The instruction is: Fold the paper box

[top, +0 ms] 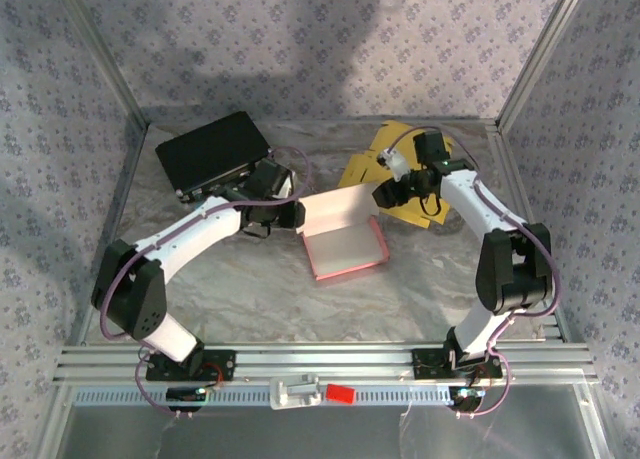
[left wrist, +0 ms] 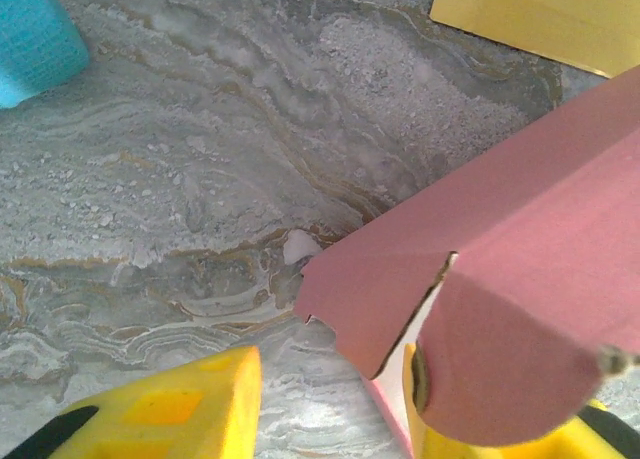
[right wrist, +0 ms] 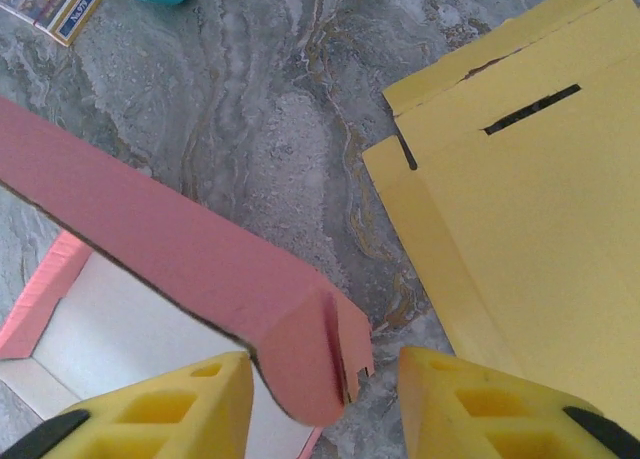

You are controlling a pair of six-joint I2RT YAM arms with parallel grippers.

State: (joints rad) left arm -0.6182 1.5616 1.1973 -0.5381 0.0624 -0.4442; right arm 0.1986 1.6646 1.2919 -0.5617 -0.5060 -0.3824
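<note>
The pink paper box (top: pixel 345 247) lies open at the table's middle, white inside, with its back panel (top: pixel 335 211) standing up. My left gripper (top: pixel 296 215) is at that panel's left end and my right gripper (top: pixel 386 193) at its right end. In the left wrist view the pink side flap (left wrist: pixel 500 279) hangs over my right finger (left wrist: pixel 520 444), and my left gripper (left wrist: pixel 330 379) stands open with bare table in the gap. In the right wrist view the panel's folded corner (right wrist: pixel 310 349) lies beside the left finger (right wrist: pixel 160 414). My right gripper (right wrist: pixel 325 379) is open, its other finger clear of the card.
A flat yellow cardboard blank (top: pixel 400 164) lies behind the right gripper, also seen as the yellow blank (right wrist: pixel 530 179). A black case (top: pixel 213 154) sits at the back left. A teal object (left wrist: pixel 30 39) and a small printed card box (right wrist: pixel 50 4) lie farther back. Metal frame posts border the marbled table (top: pixel 250 299).
</note>
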